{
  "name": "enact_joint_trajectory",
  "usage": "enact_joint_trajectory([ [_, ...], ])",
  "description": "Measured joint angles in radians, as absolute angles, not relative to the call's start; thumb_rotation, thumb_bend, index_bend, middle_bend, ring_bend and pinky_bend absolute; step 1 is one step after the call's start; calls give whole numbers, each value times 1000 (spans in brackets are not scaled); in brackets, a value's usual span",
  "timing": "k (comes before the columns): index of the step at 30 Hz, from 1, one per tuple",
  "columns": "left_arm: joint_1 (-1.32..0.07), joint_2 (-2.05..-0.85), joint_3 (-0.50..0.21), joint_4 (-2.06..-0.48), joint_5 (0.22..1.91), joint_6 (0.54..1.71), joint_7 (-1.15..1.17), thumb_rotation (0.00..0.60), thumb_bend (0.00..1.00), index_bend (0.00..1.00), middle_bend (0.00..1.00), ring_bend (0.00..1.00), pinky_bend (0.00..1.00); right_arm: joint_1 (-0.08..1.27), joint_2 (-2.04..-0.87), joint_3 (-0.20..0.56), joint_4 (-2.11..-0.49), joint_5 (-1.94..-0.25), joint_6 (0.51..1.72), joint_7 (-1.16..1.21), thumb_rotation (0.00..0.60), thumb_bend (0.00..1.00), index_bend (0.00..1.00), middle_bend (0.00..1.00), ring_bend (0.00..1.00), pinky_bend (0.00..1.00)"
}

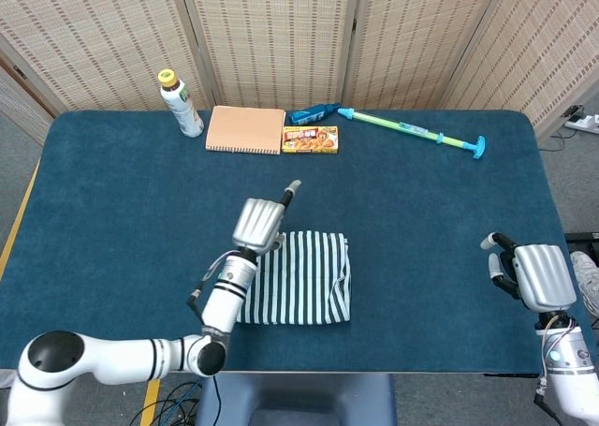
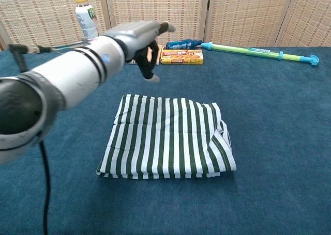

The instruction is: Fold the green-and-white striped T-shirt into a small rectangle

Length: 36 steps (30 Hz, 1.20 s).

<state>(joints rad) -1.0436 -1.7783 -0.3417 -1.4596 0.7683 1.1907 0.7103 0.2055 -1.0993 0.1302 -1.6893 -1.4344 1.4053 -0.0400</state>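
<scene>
Striped T-shirt [image 1: 299, 290], already folded, is lying near the table's [image 1: 112, 201] front edge, just right of the nearer left hand [image 1: 258, 224], which is hovering empty, while the right hand [image 1: 532, 276] is waiting loosely curled, holding nothing, by the right edge.

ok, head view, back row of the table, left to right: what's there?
Drink bottle with yellow cap → tan spiral notebook → orange-and-yellow food box → green-and-blue water squirter. A blue item behind the box overlaps it, so I left it out.
</scene>
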Motion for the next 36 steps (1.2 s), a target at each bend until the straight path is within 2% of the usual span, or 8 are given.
enact_joint_trajectory([
  [3,-969,-1688,-305,-1539,793,1220,683,600,240,3,620,565,734,206,-1098,126,-1688,-1442,1402,-37,600,563,441,890,924,1000],
  [7,-873,-1587,-247,-1598,846,1261,630,600,240,24,590,517,678,206,-1093,119,-1683,-1451,1394,-28,600,559,441,786,810,970],
  [12,-759,-1505,-169,-1617,941,1313,523,600,240,47,544,478,622,211,-1078,105,-1677,-1464,1371,-24,600,559,408,592,576,723],
  [18,-633,-1432,-80,-1607,1063,1383,408,600,241,53,454,375,545,224,-1053,71,-1655,-1493,1312,-5,600,540,159,298,250,358],
  [21,-575,-1398,-58,-1599,1108,1416,347,600,240,53,420,338,518,232,-1046,51,-1629,-1518,1288,2,600,481,72,193,150,269],
  [25,-505,-1348,-31,-1589,1170,1463,262,600,241,63,403,322,487,228,-1061,40,-1587,-1538,1304,3,600,392,36,146,107,230],
  [36,-315,-1251,44,-1587,1308,1600,150,600,240,86,400,320,472,169,-1117,33,-1516,-1516,1382,25,600,379,36,146,104,227],
])
